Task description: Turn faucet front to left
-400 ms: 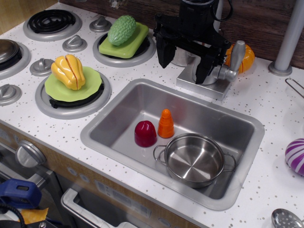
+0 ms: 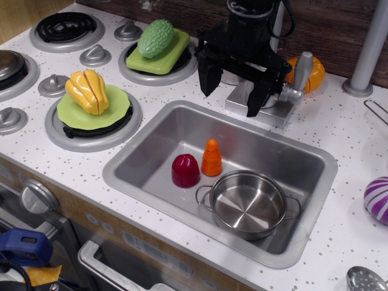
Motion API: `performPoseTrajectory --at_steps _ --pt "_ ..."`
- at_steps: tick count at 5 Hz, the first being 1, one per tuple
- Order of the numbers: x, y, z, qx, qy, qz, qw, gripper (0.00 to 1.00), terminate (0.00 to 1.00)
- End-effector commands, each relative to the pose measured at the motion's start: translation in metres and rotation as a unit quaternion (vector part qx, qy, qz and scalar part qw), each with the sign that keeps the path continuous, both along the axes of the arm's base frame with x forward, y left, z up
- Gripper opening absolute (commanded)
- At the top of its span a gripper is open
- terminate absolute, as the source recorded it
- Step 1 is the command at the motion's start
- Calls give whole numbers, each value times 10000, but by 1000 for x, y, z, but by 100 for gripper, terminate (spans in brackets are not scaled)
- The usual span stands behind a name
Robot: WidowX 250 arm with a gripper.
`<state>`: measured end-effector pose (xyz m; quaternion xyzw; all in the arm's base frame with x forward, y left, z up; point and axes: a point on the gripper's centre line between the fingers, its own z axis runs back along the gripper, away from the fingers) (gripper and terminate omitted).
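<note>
The silver-grey faucet (image 2: 274, 113) stands on its square base behind the sink (image 2: 151, 142). Its side lever handle (image 2: 301, 71) sticks up at the right. The black gripper (image 2: 229, 97) hangs right over the faucet body and hides most of the body and the spout. Its two fingers (image 2: 205, 79) are spread apart, one at the left of the faucet and one in front of its base. They hold nothing that I can see.
In the sink lie a steel pot (image 2: 250, 205), an orange carrot piece (image 2: 211, 157) and a dark red piece (image 2: 185, 170). An orange toy (image 2: 315, 73) sits behind the faucet. A grey pole (image 2: 371, 45) stands at the right. Burners with plated vegetables (image 2: 91, 91) are at the left.
The gripper has shifted slightly left and toward the sink, still open over the faucet. The faucet base and handle look unmoved.
</note>
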<state>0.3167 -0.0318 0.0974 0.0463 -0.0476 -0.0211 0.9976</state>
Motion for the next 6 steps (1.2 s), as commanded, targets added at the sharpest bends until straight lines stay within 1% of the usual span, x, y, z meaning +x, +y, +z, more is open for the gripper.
performPoseTrajectory --at_steps 1,2,3,4,5,6 --pt "1 -15 17 -60 -452 -141 9989 100 0" --pt "4 -25 20 -17 -697 -339 9970 100 0" --pt "13 -30 23 85 -1080 -676 9918 100 0" --pt "24 -33 23 122 -1310 -844 9877 100 0" --pt "30 -34 25 77 -1374 -940 9860 100 0" --pt "33 -31 31 116 -1323 -1050 9856 100 0"
